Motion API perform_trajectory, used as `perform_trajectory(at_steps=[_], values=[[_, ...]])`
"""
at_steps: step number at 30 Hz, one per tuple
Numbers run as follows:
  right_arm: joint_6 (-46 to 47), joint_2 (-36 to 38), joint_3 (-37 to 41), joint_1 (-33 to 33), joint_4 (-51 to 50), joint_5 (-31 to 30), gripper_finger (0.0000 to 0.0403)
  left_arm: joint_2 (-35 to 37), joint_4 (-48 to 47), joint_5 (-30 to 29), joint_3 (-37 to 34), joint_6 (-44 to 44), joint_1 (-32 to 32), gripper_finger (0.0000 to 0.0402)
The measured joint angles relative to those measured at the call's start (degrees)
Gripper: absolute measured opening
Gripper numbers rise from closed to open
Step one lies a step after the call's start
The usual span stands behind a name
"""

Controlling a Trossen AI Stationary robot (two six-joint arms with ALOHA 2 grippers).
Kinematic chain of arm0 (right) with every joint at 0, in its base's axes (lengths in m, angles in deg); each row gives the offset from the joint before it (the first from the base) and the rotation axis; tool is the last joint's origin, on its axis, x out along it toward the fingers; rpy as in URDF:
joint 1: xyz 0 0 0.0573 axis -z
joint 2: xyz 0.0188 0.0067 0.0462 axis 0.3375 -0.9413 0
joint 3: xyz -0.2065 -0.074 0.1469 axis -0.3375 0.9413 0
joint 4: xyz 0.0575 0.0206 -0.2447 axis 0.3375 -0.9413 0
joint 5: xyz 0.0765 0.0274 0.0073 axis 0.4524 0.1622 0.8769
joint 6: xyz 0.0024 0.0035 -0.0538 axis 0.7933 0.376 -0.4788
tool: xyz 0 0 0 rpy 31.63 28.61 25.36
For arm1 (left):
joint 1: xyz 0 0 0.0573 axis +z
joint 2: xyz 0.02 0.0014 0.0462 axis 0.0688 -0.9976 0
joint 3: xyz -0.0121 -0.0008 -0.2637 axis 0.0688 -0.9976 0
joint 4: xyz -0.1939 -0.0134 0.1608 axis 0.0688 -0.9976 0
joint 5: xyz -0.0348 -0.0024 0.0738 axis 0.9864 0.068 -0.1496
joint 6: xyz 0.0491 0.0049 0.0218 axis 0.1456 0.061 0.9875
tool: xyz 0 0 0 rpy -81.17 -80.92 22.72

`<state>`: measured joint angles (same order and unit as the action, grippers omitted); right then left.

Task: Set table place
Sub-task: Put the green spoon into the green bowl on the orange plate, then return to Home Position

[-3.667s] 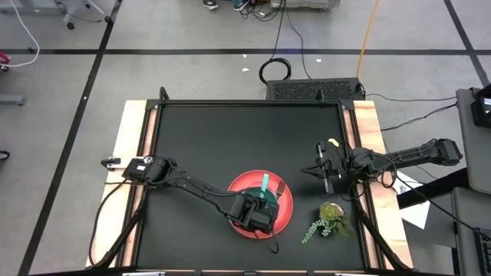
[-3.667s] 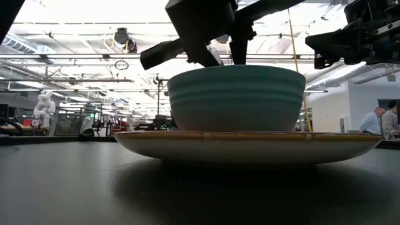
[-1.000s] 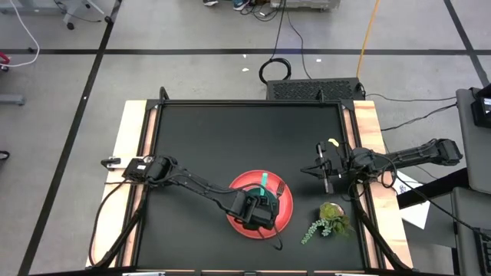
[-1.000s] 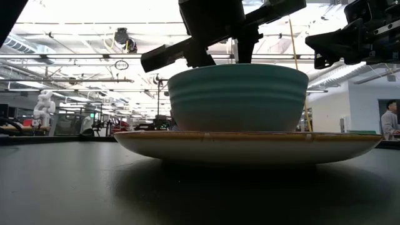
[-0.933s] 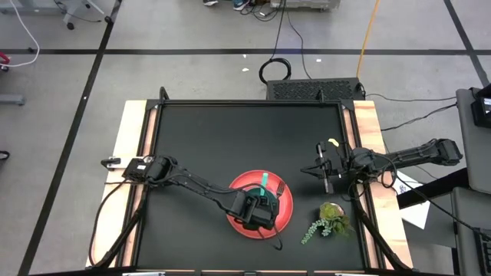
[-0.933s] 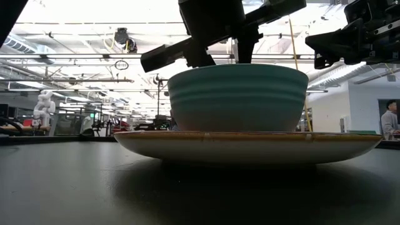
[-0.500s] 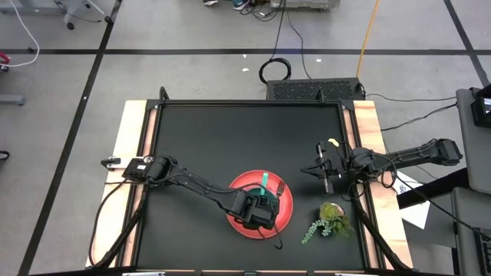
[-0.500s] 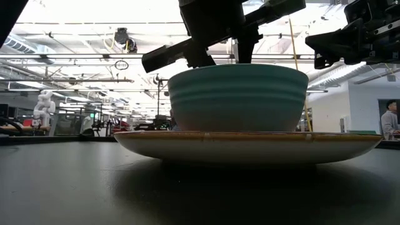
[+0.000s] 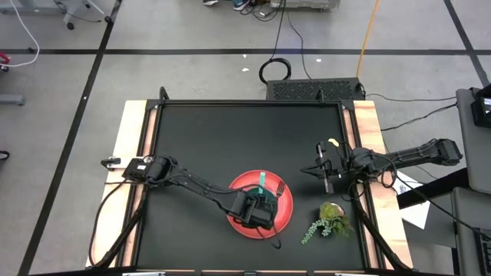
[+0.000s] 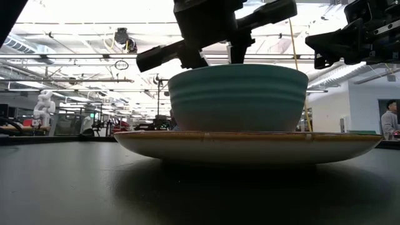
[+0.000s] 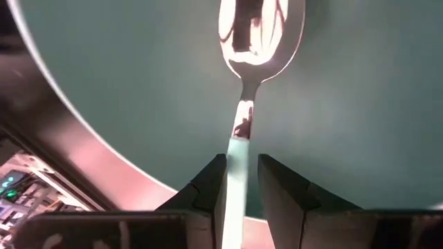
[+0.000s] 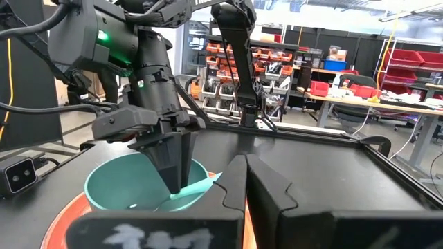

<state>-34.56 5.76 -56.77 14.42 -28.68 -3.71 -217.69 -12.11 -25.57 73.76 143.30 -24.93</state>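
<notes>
Left end effector open around a spoon inside the bowl on the plate.

The left end effector (image 11: 240, 181) reaches down into the green bowl (image 10: 237, 97), its fingers (image 11: 208, 190) parted around the teal handle of the spoon (image 11: 257, 38), whose metal head lies against the bowl's inner wall. The bowl sits on the red plate (image 9: 285, 205), near the front edge of the black table (image 9: 230, 138). A fork (image 9: 279, 186) rests on the plate's rim beside the bowl. The right end effector (image 9: 325, 178) hovers, pressed together, near the table's right edge; a plant sprig (image 9: 328, 218) lies in front of it.
</notes>
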Motion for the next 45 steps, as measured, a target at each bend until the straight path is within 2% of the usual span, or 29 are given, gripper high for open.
perform_trajectory(at_steps=[28, 35, 45], values=[[0.0, 0.0, 0.0, 0.0, 0.0, 0.0, 0.0000, 0.0, -0.6, -0.1, 0.0, -5.0, -0.9, 0.0088], [0.0, 0.0, 0.0, 0.0, 0.0, 0.0, 0.0000, 0.0, 1.1, -3.8, 0.2, -6.5, -1.4, 0.0088], [0.0, 0.0, 0.0, 0.0, 0.0, 0.0, 0.0000, 0.1, 3.1, -4.6, 3.1, -8.0, -2.5, 0.0088]])
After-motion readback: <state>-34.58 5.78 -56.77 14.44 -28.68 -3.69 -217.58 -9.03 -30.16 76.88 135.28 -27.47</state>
